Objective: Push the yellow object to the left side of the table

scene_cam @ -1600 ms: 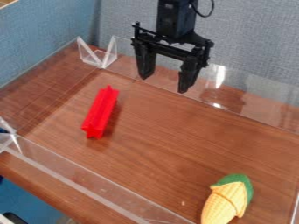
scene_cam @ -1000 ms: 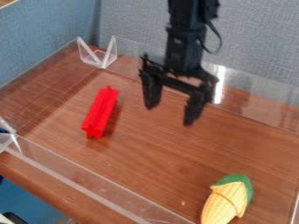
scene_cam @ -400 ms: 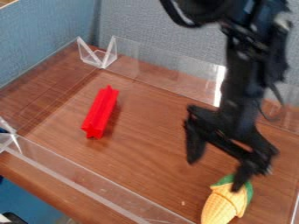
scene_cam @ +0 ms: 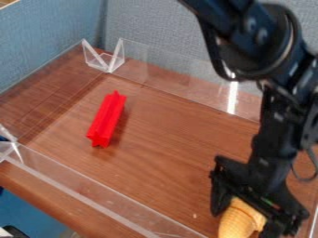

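Gripper [scene_cam: 259, 203] is spread wide, gripping nothing, apparently straddling the yellow object [scene_cam: 241, 223], which pokes out toward 7 o'clock; the table's [scene_cam: 174, 130] left side lies around 10 o'clock.

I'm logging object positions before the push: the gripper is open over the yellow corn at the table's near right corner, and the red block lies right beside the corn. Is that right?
Not quite. The gripper is open over the yellow corn at the near right corner, but the red block lies far from it, toward the left of the table. The camera view shows this.
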### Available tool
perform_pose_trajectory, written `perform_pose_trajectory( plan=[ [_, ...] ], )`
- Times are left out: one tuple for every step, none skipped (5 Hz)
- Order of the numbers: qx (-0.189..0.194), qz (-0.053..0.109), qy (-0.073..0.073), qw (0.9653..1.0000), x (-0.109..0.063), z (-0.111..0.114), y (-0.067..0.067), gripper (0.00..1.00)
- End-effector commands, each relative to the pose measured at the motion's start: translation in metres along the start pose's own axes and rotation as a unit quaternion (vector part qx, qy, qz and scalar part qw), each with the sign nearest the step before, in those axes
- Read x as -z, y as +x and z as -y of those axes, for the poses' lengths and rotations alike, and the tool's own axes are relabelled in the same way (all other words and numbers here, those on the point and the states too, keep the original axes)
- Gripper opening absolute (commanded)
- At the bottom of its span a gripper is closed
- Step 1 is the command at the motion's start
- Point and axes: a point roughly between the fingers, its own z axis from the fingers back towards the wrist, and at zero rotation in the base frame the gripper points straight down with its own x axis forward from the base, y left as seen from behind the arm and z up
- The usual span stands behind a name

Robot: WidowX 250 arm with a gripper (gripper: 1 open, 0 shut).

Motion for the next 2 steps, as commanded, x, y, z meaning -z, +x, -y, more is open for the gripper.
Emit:
perform_pose_trajectory(
  plan=[
    [0.013,0.004,-0.001,0.9999,0.0074,0.0058,0.0031,0.00],
    [0.017,-0.001,0.000,0.9999,0.0111,0.0079,0.0016,0.00]
  ],
)
